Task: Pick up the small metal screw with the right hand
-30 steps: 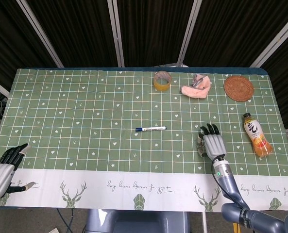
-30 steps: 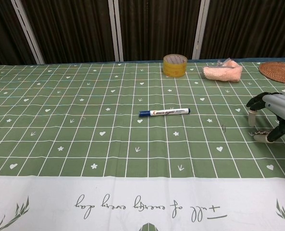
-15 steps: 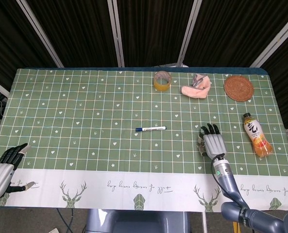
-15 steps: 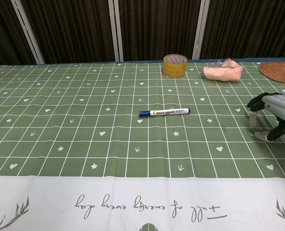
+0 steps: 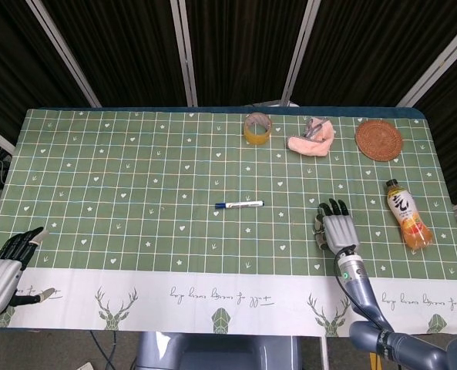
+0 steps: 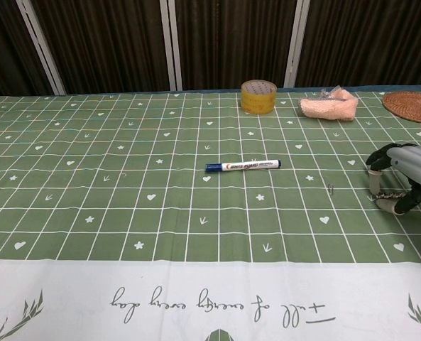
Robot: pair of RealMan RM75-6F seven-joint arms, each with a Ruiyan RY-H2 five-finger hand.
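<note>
Right robot hand (image 6: 400, 177) has lowered, fingers curled down toward the bench (image 6: 125, 213), holding nothing certain; screw (image 6: 332, 189) lies at its 9 o'clock, not yet picked up; grasp remains

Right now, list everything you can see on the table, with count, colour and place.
Tape: one roll, yellow, far edge, centre.
Pink pouch: one, far edge, right of tape.
Coaster: one, brown woven, far right corner.
Bottle: one, orange drink, lying at right edge.
Marker: one, blue and white, centre.
Screw: one, small, metal, left of right hand.
Tablecloth: one, green grid.
Left hand: near left corner, holding nothing.
Right hand: fingers curled down near the screw.
</note>
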